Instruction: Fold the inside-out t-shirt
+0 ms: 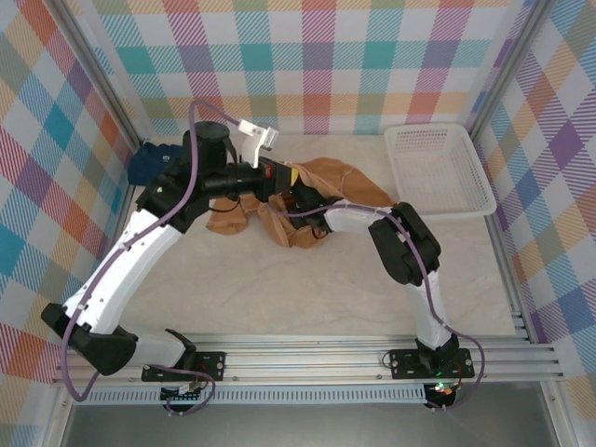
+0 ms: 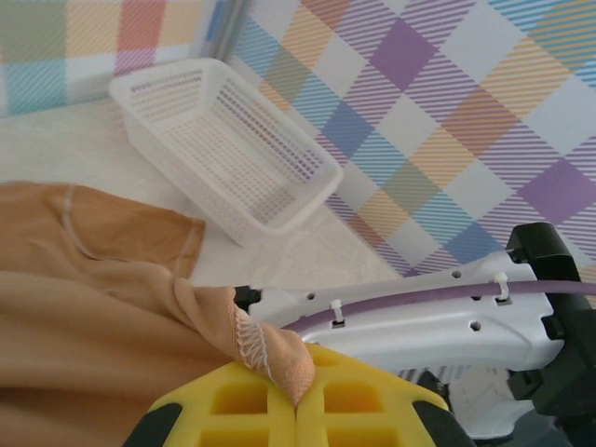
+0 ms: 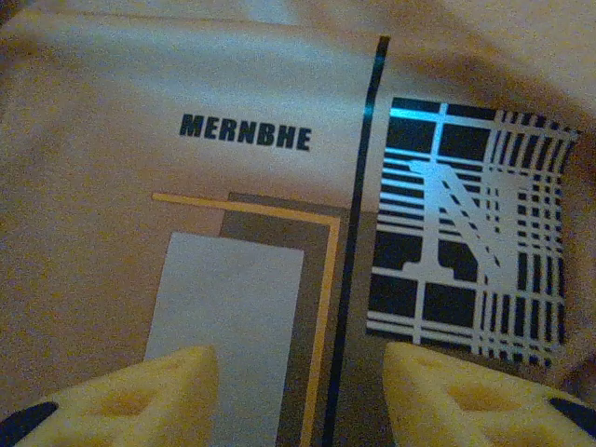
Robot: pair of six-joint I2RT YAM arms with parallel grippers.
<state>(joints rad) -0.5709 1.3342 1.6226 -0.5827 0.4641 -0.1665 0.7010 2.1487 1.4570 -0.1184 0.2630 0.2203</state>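
1. Top external: inside-out t-shirt (image 1: 345,177) bunched mid-table, basket (image 1: 438,168) at its 3 o'clock, bare table (image 1: 279,289) at 6.
2. Left gripper (image 2: 296,396) clamped on its stitched edge.
3. Right gripper (image 3: 303,372), jaws apart, over the print (image 3: 466,223).

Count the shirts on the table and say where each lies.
2. The tan t-shirt lies bunched in the middle, left of the basket. The navy shirt sits at the far left, partly behind the left arm. Others may be hidden under the arms.
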